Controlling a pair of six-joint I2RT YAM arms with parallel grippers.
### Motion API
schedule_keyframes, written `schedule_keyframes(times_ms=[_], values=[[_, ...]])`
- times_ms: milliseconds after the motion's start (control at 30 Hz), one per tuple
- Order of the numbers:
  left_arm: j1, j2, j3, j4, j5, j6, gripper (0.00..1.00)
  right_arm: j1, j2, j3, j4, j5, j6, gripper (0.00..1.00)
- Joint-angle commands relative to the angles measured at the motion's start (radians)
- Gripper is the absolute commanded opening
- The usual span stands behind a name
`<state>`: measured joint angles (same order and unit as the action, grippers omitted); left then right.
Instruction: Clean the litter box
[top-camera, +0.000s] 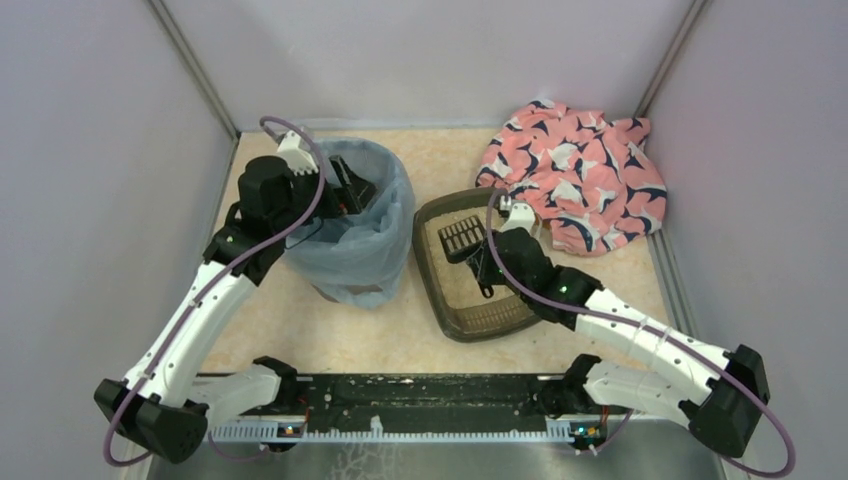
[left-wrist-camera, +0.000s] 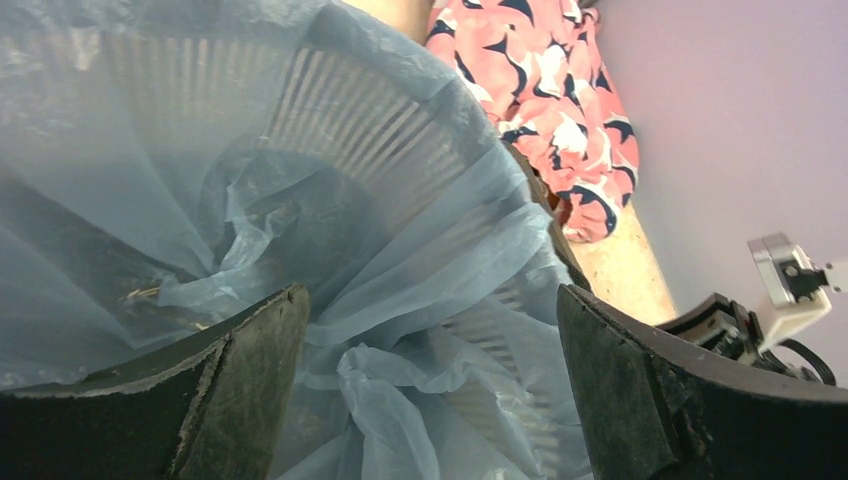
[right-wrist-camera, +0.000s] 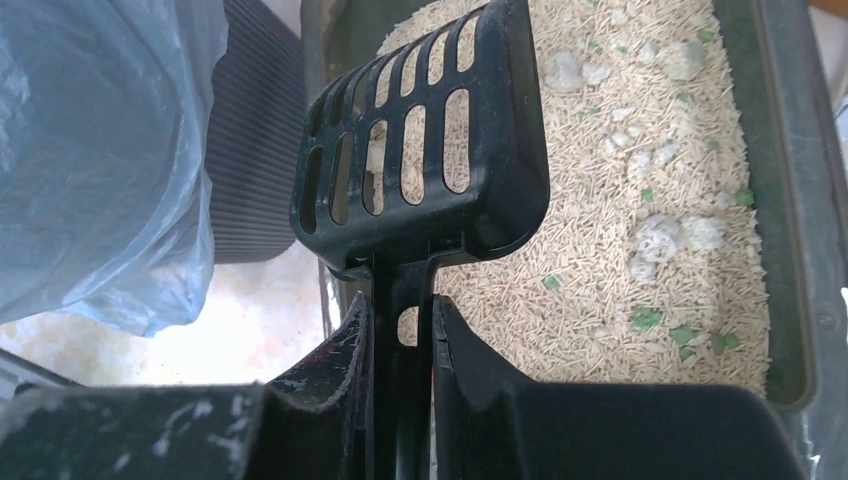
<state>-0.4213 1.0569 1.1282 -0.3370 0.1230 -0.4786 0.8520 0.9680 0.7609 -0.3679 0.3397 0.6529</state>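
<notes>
A black slotted scoop (right-wrist-camera: 420, 170) is clamped by its handle between the fingers of the right gripper (right-wrist-camera: 400, 325) over the litter box (top-camera: 430, 262), which is set on the table between a blue-bagged bin (top-camera: 375, 235) and a pink patterned cloth (top-camera: 580, 175). The left gripper (left-wrist-camera: 430, 320) is spread wide, holding nothing, at the bin's mouth.

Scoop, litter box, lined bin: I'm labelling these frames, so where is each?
scoop (right-wrist-camera: 420, 150), right wrist view, on its slotted blade
litter box (top-camera: 480, 326), top external view, on its near wall
bin (top-camera: 350, 258), top external view, on its bag-covered side
</notes>
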Motion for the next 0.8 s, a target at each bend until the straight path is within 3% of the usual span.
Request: schedule_keyframes(times_ms=[0,100,233,367,500,667,767], values=[[-0.007,0.019,0.058,0.073,0.139,-0.021,0.99,-0.036,-0.073,0.084,0.062,-0.025,-0.112,0.00],[-0.006,0.051,0.088,0.147,0.319,-0.086,0.99,-0.043,-0.130,0.128,0.102,-0.122,-0.256,0.00],[-0.007,0.139,0.200,0.164,0.569,-0.157,0.99,-0.044,-0.208,0.198,0.060,-0.128,-0.355,0.00],[-0.006,0.158,0.274,0.179,0.615,-0.164,0.99,-0.044,-0.290,0.220,0.050,-0.162,-0.401,0.00],[-0.006,0.215,0.349,0.160,0.775,-0.164,0.99,-0.044,-0.355,0.202,0.119,-0.323,-0.445,0.00],[-0.007,0.233,0.236,0.420,0.932,-0.377,0.99,-0.044,-0.329,0.213,0.147,-0.513,-0.445,0.00],[-0.010,0.234,0.206,0.440,0.934,-0.392,0.99,-0.044,-0.311,0.216,0.165,-0.576,-0.444,0.00]])
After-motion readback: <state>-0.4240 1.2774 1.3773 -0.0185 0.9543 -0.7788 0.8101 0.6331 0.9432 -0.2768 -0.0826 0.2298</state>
